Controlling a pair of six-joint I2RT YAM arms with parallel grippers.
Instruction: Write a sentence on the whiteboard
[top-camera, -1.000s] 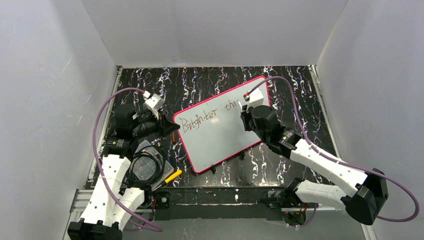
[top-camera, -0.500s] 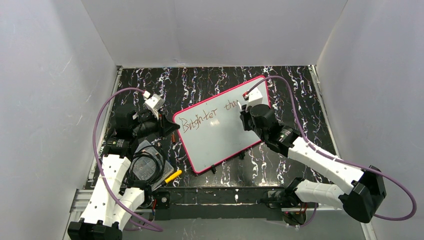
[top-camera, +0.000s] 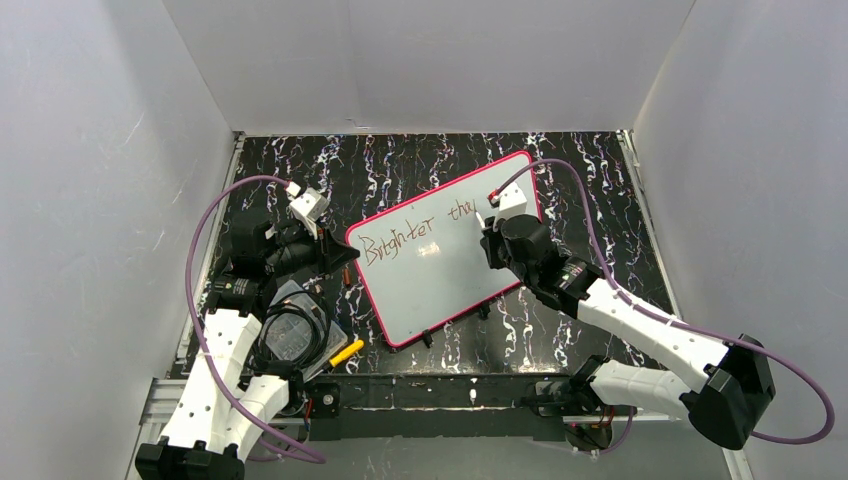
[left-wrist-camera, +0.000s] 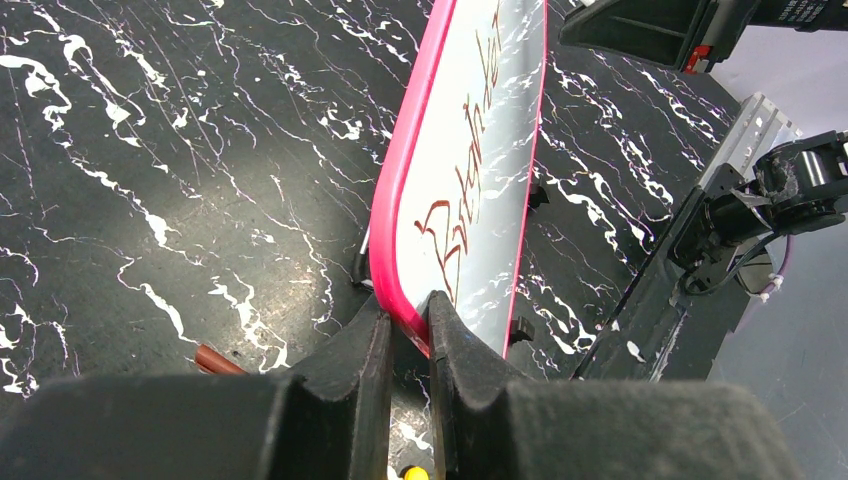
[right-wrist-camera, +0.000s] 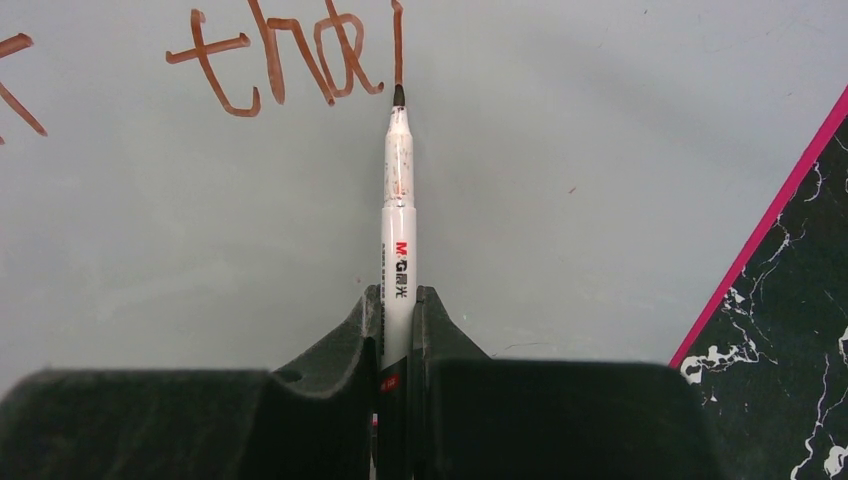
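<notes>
Clamping whiteboard (top-camera: 440, 280) by its left corner with left pincer (left-wrist-camera: 408, 312), fingers shut on either side of the pink frame. Lying aslant at mid-bench (top-camera: 600, 180), between the two arms. Pinching marker (right-wrist-camera: 400, 200) in right pincer (right-wrist-camera: 398, 298), closed tight on the barrel, tip touching the white face at the foot of an upright stroke. Reading "Brighter tha" for sentence (top-camera: 400, 243), reddish-brown, along the board's far edge, with that stroke just right of the "a". Beyond the marker to the right, pink frame, then marbled black bench.
</notes>
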